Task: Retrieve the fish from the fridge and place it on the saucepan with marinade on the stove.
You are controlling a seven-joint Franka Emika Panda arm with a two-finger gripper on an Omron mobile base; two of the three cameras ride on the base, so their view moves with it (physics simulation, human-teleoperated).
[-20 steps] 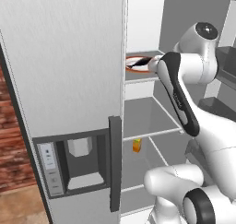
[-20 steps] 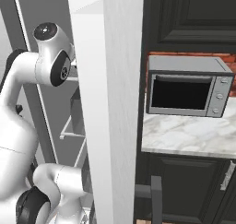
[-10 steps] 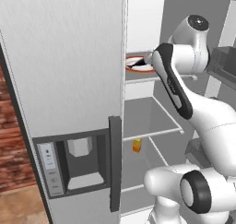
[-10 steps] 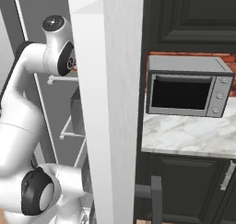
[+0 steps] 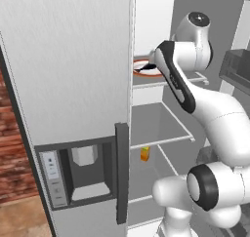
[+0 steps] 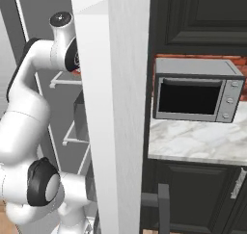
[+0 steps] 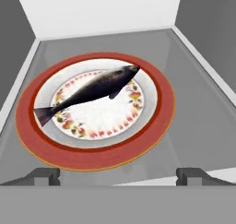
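Fish on a round plate with red rim and flowered white centre, lying diagonally across the plate's middle: head toward the plate's far right edge, tail toward its near left edge. Dark grey body, lighter along the belly. Plate left of centre on an upper grey shelf of the fridge, close to the shelf's left edge, white back wall beyond the far edge.

Gripper spread wide, fingertips showing low at the near edge of the shelf, one to each side of the plate's near rim. Nothing between the fingers; no contact with fish or plate. Held short of the plate, looking down and along the shelf at the fish.

Seen from the left base view: fridge door with dispenser recess and dark handle closed at the left, arm reaching into the upper compartment, red plate rim just beside the hand at the shelf's front edge. Small yellow-orange item upright on a lower shelf.

From the right base view: open door edge in the middle, microwave on a marble counter to the right.
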